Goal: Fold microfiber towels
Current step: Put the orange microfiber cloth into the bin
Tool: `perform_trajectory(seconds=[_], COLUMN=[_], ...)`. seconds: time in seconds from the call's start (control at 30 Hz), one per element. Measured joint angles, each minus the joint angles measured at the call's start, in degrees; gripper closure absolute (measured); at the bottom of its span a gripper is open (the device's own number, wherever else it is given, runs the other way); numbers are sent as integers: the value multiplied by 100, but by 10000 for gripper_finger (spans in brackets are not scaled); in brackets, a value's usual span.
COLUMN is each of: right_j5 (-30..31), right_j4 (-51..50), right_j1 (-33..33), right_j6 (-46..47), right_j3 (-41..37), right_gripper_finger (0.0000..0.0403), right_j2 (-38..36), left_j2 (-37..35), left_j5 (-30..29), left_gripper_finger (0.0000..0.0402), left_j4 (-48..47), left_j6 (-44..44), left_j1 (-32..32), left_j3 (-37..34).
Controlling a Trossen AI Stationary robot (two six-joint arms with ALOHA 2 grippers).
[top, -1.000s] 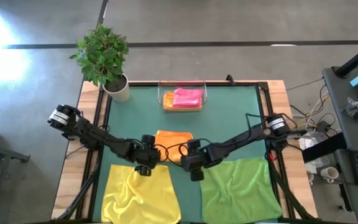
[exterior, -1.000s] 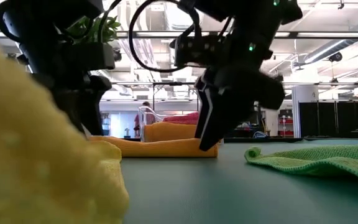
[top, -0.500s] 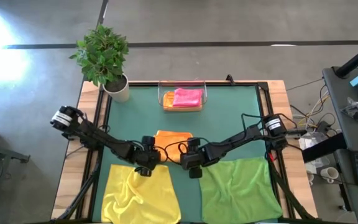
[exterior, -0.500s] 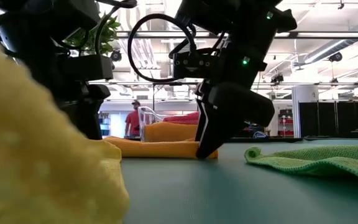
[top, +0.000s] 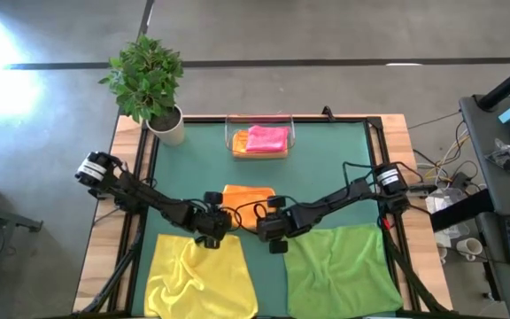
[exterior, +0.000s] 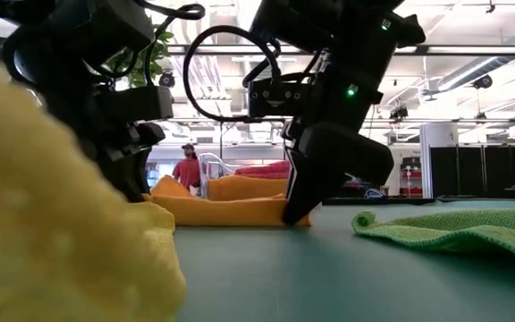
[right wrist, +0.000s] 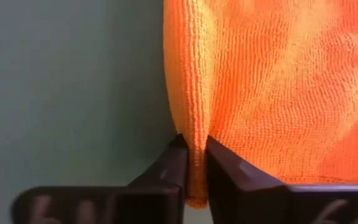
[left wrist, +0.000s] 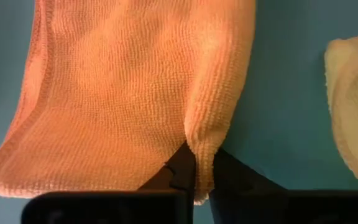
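High view: orange towel (top: 248, 200) at mat centre, long axis across the table; left gripper (top: 219, 221) and right gripper (top: 265, 219) at its two near corners, equally close.
Low view: near edge pinched at both ends.
Wrist views: each pair of jaws clamped on orange hem.
No legible writing.

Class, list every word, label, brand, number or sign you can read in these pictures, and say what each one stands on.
None can be read.
The orange towel, yellow towel, green towel and pink towel show no tag or print.
The tray, the mat and the plant pot carry no lettering.
Anything in the hall behind the table in the low view is too small to read.
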Motion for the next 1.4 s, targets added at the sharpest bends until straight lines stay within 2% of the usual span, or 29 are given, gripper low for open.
perform_trajectory(seconds=[0.07,0.27,0.43,0.6,0.83,1.07,1.2,1.4], right_j5=[0,-7,-17,46,1129,1885,2294,2986], right_j4=[-206,-1214,-2057,-2796,-3919,-4604,-4839,-4896], right_j1=[0,37,253,480,642,510,279,-333], right_j6=[-2,268,679,1101,1753,1803,1621,862], right_j3=[118,750,1478,2249,3227,3943,4204,4430], right_gripper_finger=[386,392,393,394,394,394,394,394], right_j2=[8,9,-12,-28,-35,-44,-108,-212], left_j2=[1,-168,-488,-818,-1391,-1762,-1784,-1738], left_j5=[-12,218,603,671,463,-732,-758,-899], left_gripper_finger=[389,393,398,398,399,399,399,399], left_j4=[-5,-137,-835,-1614,-2122,-2086,-2075,-1858], left_j6=[0,-8,-6,48,306,1354,1736,2211], left_j1=[-2,-4,-22,-22,-22,114,437,1231], left_j3=[9,227,814,1328,1793,2239,2410,2487])
